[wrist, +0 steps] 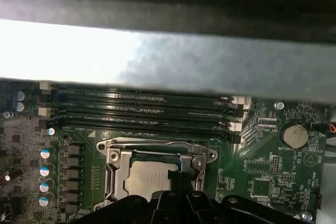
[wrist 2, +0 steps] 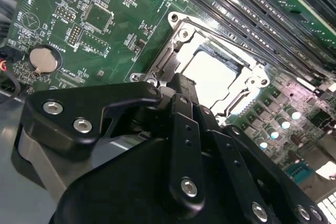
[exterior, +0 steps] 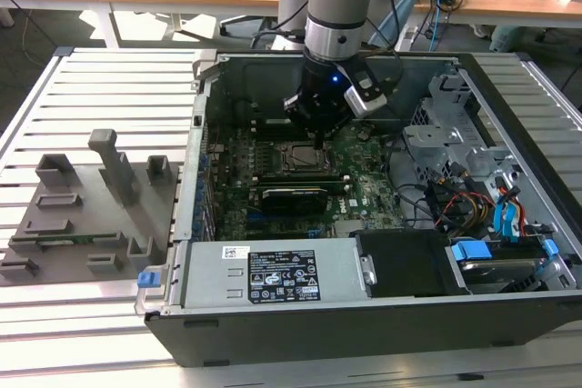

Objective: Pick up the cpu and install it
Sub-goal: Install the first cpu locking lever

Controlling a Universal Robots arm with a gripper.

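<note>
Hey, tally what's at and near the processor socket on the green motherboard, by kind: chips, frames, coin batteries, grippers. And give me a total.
Shiny silver square cpu: 1
Grey metal socket frame: 1
Round silver coin battery: 1
Black gripper: 1
Total: 4

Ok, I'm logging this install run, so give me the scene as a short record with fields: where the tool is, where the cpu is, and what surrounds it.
tool: gripper low inside the open computer case, over the socket
cpu: silver square lying within the metal socket frame in both wrist views
cpu contact: tool tip at its edge; grip cannot be judged
neighbours: memory slots beside the socket, coin battery on the motherboard
outside case: grey fixture blocks at the exterior view's left
</note>
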